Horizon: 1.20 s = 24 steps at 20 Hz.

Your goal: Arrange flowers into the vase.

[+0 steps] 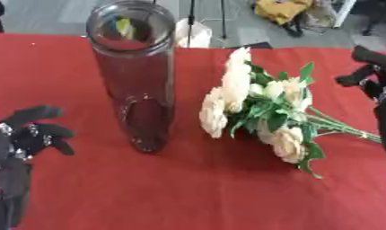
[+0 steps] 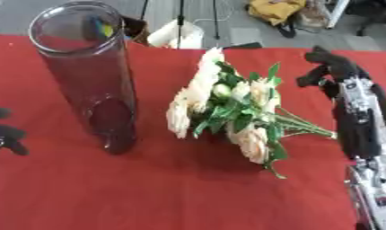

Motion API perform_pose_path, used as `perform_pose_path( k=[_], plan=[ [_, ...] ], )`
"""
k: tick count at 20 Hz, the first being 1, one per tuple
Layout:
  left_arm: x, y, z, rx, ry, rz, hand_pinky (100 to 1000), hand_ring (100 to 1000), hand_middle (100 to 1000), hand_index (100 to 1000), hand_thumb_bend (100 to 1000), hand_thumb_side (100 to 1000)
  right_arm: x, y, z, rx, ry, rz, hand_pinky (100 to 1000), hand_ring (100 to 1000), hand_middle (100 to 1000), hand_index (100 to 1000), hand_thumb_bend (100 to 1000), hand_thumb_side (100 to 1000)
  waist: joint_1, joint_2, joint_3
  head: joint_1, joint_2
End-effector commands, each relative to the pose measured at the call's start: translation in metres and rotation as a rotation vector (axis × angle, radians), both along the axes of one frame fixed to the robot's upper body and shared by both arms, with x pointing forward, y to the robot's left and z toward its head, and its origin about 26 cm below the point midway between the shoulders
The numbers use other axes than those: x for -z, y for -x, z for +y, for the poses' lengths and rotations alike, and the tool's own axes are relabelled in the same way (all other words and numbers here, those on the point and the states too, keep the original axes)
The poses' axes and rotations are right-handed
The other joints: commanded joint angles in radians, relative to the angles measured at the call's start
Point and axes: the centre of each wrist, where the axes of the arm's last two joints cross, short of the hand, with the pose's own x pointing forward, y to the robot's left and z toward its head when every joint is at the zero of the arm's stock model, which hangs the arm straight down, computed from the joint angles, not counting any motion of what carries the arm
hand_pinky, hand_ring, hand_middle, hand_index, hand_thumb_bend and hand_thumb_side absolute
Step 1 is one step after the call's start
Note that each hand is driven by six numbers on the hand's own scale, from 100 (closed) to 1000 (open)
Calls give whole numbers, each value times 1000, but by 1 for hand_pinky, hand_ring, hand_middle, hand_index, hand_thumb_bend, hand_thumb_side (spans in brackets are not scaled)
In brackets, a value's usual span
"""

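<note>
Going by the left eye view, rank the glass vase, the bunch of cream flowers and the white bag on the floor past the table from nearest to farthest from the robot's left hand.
From the left hand, at the lower left:
1. Glass vase, upright on the red table just right of the hand.
2. Cream flowers, lying on the table beyond the vase, right of centre.
3. White bag, on the floor past the table's far edge.

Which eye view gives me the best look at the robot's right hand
The right eye view shows it best: the black right hand with its forearm stands mostly in view above the red tablecloth, past the stems of the cream rose bunch. In the left eye view the right hand is cut off by the picture's edge.
</note>
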Motion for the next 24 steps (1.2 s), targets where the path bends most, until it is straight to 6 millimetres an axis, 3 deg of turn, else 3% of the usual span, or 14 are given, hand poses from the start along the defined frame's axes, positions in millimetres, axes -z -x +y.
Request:
perform_pose_path(
  k=[1, 5, 11, 24],
  plan=[
    [-4, 3, -1, 12, -1, -20, 456, 597, 700, 806, 144, 1000, -11, -1, -9, 73, 74, -20, 728, 1000, 481, 779, 100, 964, 5, -28, -1, -4, -2],
    [-3, 4, 0, 10, -4, -18, 456, 597, 699, 806, 143, 1000, -15, -5, -16, 128, 140, -18, 742, 1000, 508, 803, 100, 996, 8, -31, -3, -4, -3],
    [-2, 4, 1, 5, -6, -15, 456, 597, 700, 807, 142, 1000, -29, -12, -27, 192, 271, -11, 759, 1000, 554, 837, 190, 1000, 10, -33, -5, -5, -2],
    [-1, 4, 1, 6, -14, -11, 455, 597, 700, 806, 140, 1000, -43, -35, -60, 275, 571, 109, 783, 1000, 617, 929, 495, 1000, 8, -34, 2, -2, -17]
  ],
)
